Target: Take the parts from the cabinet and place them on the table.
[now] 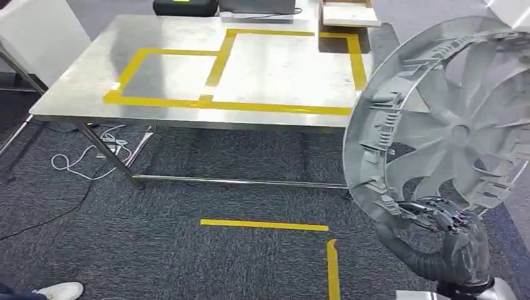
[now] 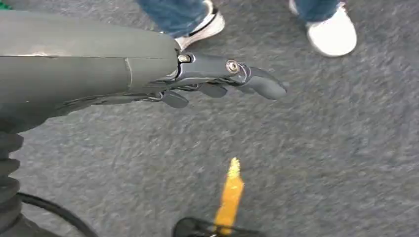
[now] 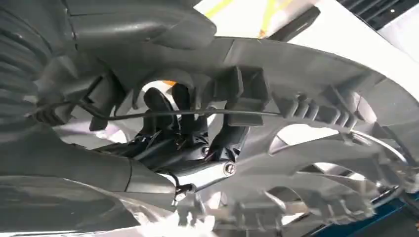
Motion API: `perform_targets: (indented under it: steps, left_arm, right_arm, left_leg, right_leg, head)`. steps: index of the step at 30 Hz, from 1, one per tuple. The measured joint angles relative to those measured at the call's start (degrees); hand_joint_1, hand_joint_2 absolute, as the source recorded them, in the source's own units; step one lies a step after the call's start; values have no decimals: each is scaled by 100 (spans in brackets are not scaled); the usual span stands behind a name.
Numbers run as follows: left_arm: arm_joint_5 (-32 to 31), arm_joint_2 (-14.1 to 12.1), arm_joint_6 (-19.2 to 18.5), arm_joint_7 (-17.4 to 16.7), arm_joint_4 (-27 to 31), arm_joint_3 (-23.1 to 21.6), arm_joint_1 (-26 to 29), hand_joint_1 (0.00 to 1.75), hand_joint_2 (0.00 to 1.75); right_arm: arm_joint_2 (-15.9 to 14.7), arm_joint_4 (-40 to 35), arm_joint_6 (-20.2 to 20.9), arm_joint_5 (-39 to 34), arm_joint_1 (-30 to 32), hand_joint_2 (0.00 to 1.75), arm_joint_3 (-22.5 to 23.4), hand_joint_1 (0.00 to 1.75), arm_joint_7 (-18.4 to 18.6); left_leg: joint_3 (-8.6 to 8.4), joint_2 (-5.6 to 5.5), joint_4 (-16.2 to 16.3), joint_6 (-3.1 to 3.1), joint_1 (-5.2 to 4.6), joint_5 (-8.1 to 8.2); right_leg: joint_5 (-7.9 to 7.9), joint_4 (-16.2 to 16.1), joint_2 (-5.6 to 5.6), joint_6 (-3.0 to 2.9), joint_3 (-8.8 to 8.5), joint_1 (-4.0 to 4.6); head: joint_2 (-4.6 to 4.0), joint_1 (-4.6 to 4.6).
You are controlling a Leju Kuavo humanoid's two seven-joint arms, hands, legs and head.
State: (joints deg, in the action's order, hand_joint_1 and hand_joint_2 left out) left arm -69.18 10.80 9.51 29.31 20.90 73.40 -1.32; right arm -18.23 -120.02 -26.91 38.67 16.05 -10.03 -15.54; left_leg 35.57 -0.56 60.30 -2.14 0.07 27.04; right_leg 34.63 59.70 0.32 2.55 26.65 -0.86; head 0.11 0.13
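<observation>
A large grey plastic fan-wheel part (image 1: 447, 115) with curved blades and a ribbed rim stands upright at the right of the head view. My right hand (image 1: 447, 222) grips its lower rim from below. In the right wrist view the dark fingers (image 3: 168, 106) hook through an opening in the part's rim (image 3: 306, 74). My left hand (image 2: 217, 81) hangs over the grey carpet with its fingers stretched out and nothing in them. The steel table (image 1: 81, 81) with yellow tape rectangles (image 1: 281, 107) lies ahead, left of the part.
A black case (image 1: 184, 7), a grey device and a flat box (image 1: 350, 14) sit at the table's far edge. White cables (image 1: 87, 159) lie on the carpet under the table's left side. Yellow tape marks (image 1: 265, 225) the floor. A person's white shoes (image 2: 331, 32) stand near my left hand.
</observation>
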Motion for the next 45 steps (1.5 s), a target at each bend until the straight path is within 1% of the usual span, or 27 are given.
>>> perform_targets:
  steps: [1, 4, 5, 6, 8, 9, 12, 15, 16, 17, 20, 21, 22, 23, 25, 26, 27, 28, 32, 34, 35, 36, 37, 38, 40, 42, 45]
  left_arm:
    - [-4, -9, 13, 0, -2, 0, -11, 0, 175]
    - [-39, -2, 15, 0, -9, 0, -23, 0, 175]
    - [-39, -2, 15, 0, -15, 0, -22, 0, 175]
    - [-39, -2, 13, 0, -22, 0, -15, 0, 175]
    - [-39, -2, 13, 0, -22, 0, -12, 0, 175]
    - [-39, 0, 13, 0, -22, 0, -13, 0, 175]
    - [-39, 0, 13, 0, -22, 0, -13, 0, 175]
    - [-39, 2, 13, 0, -30, 2, -9, 0, 175]
    - [-55, 0, 15, 0, -42, 4, -20, 0, 175]
    - [-74, -20, 20, 0, -44, 4, -46, 0, 175]
    - [-90, -17, 11, 0, -46, 4, -46, 0, 175]
    - [-90, -15, 11, 0, -46, 4, -29, 0, 175]
    - [-90, -15, 11, -2, -48, 4, -21, 0, 175]
    - [-90, -15, 9, 0, -46, 4, -22, 0, 175]
    - [-92, -17, 9, -2, -48, 4, -26, 0, 175]
    - [-94, -22, 6, -2, -48, 4, -31, 0, 175]
    - [-98, -22, 2, -4, -48, 7, -41, 0, 175]
    - [-101, -22, -11, -9, -48, 4, -33, 0, 175]
    - [-105, -6, -9, -5, -48, 4, -35, 0, 175]
    - [-105, -11, -11, -7, -48, 4, -50, 0, 175]
    - [-105, -7, -15, -7, -48, 4, -48, 0, 175]
    - [-107, -7, -22, -7, -48, 4, -47, 0, 175]
    - [-107, -4, -24, -7, -50, 4, -38, 0, 175]
    - [-107, -4, -24, -7, -50, 4, -33, 0, 175]
    - [-118, 0, -22, -7, -50, 4, -38, 0, 175]
    - [-127, 0, -20, -11, -50, 4, -47, 0, 175]
    - [-157, 2, -26, -15, -52, 4, -54, 0, 175]
  right_arm:
    - [-2, 0, 2, -2, -15, 175, 0, 175, 2]
    - [-4, 2, 9, -2, 1, 175, 0, 175, 4]
    - [-4, 2, 13, -4, 5, 175, 0, 175, 2]
    - [-4, 2, 15, -7, 7, 175, 0, 175, 4]
    - [-4, 2, 15, -11, 11, 175, 0, 175, 4]
    - [-4, 2, 17, -11, 11, 175, 0, 175, 4]
    - [-4, 2, 17, -11, 11, 175, 0, 175, 4]
    - [-4, 15, 19, -11, 10, 175, -2, 175, 9]
    - [-13, 24, 28, -7, 39, 175, -2, 175, 17]
    - [-13, 20, 35, 26, 39, 175, -7, 175, 50]
    - [-13, 17, 35, 72, 44, 175, -15, 175, 70]
    - [-13, 17, 35, 79, 44, 175, -17, 175, 70]
    - [-13, 17, 35, 81, 44, 175, -17, 175, 70]
    - [-13, 17, 35, 79, 46, 175, -20, 175, 72]
    - [-13, 17, 48, 81, 45, 175, -20, 175, 83]
    - [-13, 22, 59, 83, 49, 175, -22, 175, 89]
    - [-13, 22, 68, 90, 42, 175, -26, 175, 92]
    - [-13, 22, 79, 102, 28, 175, -30, 175, 96]
    - [-39, 9, 94, 127, 11, 175, -48, 175, 109]
    - [-42, 9, 101, 142, -3, 175, -52, 175, 120]
    - [-42, 11, 109, 149, 4, 175, -59, 175, 120]
    - [-42, 15, 116, 155, 3, 175, -61, 175, 120]
    - [-42, 17, 122, 160, 2, 175, -61, 175, 122]
    - [-42, 17, 133, 166, -5, 175, -61, 175, 127]
    - [-50, 17, 177, 173, -18, 175, -68, 175, 142]
    - [-55, 31, 225, 177, -64, 175, -83, 175, 168]
    - [-79, 48, 304, 177, -134, 175, -105, 175, 221]
  left_leg:
    - [-48, -5, -25, -37, 0, 25]
    - [-112, -5, -29, -68, -12, 127]
    - [-166, -6, -29, -69, -15, 174]
    - [-240, -9, -29, -68, -15, 225]
    - [-416, -22, -31, -53, -15, 340]
    - [-438, -22, -31, -50, -15, 355]
    - [-438, -22, -31, -50, -15, 355]
    - [-489, -28, -61, -20, -15, 407]
    - [-560, -21, -11, 92, -39, 467]
    - [-513, -8, 250, 195, -34, 616]
    - [176, -7, 1452, 253, 6, 1118]
    - [341, -6, 1638, 261, 10, 1123]
    - [370, -6, 1563, 262, 14, 971]
    - [308, -6, 1290, 259, 15, 703]
    - [9, -4, 306, 199, 10, -19]
    - [-23, 3, 226, 181, -11, 56]
    - [19, 11, 102, 163, -48, 387]
    - [-5, 6, 101, 126, -50, 198]
    - [-137, 9, -50, 12, 6, 79]
    - [-146, 10, -54, -25, 3, 99]
    - [-153, 10, -52, -39, -4, 119]
    - [-165, 9, -51, -48, -8, 138]
    - [-195, 7, -48, -45, -8, 157]
    - [-241, -1, -46, -44, -7, 186]
    - [-352, -19, -46, -14, -4, 256]
    - [-356, -26, -20, 45, -44, 304]
    - [-372, -22, -89, 108, -33, 272]
  right_leg:
    - [108, 273, -8, 23, 158, 1]
    - [523, 1345, -9, 43, 945, 1]
    - [485, 1452, -9, 44, 1111, 1]
    - [281, 1317, -9, 47, 1147, 2]
    - [-428, 534, -11, 21, 966, 2]
    - [-526, 420, -11, 12, 937, 2]
    - [-526, 420, -11, 12, 937, 2]
    - [-642, 211, -12, -4, 870, 17]
    - [-559, 35, -39, -127, 826, 57]
    - [-542, -58, -52, -203, 613, 1]
    - [-466, -61, -58, -257, 536, 3]
    - [-442, -61, -48, -257, 507, 3]
    - [-414, -61, -36, -255, 464, 3]
    - [-380, -62, -31, -250, 416, 3]
    - [-301, -65, -31, -212, 298, 3]
    - [-277, -75, -33, -189, 312, 5]
    - [-260, -61, -21, -153, 295, 15]
    - [-225, -62, -28, -108, 313, 21]
    - [-57, 29, -33, -2, 292, 23]
    - [336, 783, -31, 30, 703, 18]
    - [520, 1260, -30, 42, 994, 18]
    - [556, 1540, -30, 51, 1193, 19]
    - [426, 1534, -31, 52, 1260, 19]
    - [140, 1255, -31, 44, 1185, 19]
    - [-506, 285, -34, 15, 813, 18]
    - [-519, -41, -33, -21, 619, 39]
    - [-536, -43, -10, -87, 652, 47]
  head:
    - [0, 44]
    - [0, 55]
    - [0, 55]
    - [0, 52]
    - [0, 55]
    - [0, 55]
    - [0, 55]
    - [0, 46]
    - [-2, 37]
    - [0, 13]
    - [0, 11]
    - [0, 9]
    - [-2, 7]
    - [-2, 9]
    - [-2, 9]
    - [0, 15]
    - [-2, 0]
    - [0, 8]
    - [0, 30]
    - [0, 39]
    - [0, 37]
    - [0, 37]
    - [0, 37]
    - [0, 39]
    - [0, 39]
    - [0, 39]
    - [0, 20]
